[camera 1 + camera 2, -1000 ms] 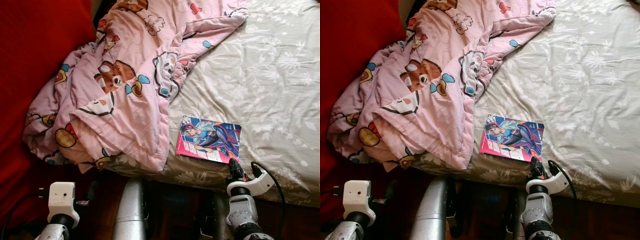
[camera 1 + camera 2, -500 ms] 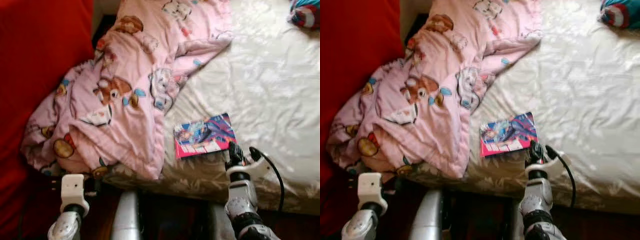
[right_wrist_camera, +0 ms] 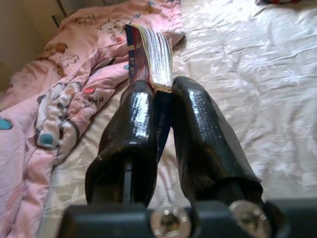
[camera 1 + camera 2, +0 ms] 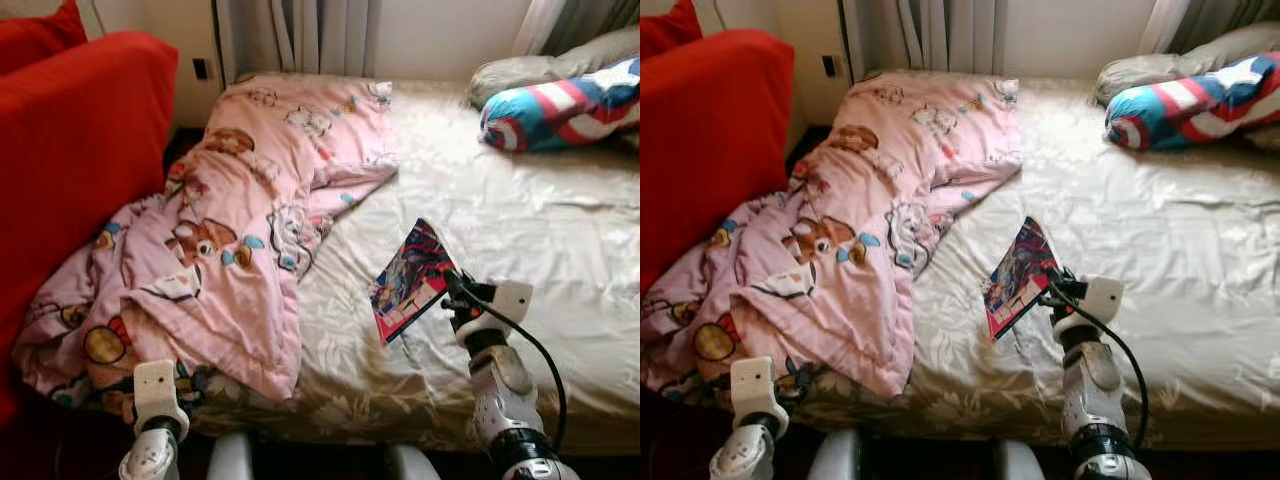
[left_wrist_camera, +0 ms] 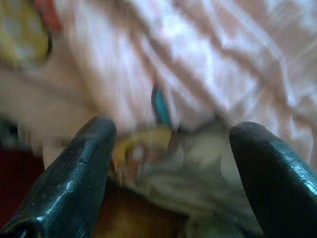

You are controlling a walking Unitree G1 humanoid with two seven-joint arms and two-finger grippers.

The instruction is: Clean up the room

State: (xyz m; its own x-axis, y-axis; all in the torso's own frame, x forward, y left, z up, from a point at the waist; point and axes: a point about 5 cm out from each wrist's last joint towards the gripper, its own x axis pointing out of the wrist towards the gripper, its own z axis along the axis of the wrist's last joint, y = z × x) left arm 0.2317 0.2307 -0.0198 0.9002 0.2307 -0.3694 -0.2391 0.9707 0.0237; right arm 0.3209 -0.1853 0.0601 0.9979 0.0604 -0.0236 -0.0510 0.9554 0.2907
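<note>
A bed (image 4: 560, 230) with a cream floral sheet stands beside a red sofa (image 4: 70, 140); a pink cartoon-print quilt (image 4: 240, 230) lies crumpled over its left half; the right gripper (image 4: 452, 290) is clenched on a comic book (image 4: 408, 280), holding it tilted above the sheet; the left gripper (image 5: 171, 163) hangs with fingers spread near the quilt's hanging edge.
</note>
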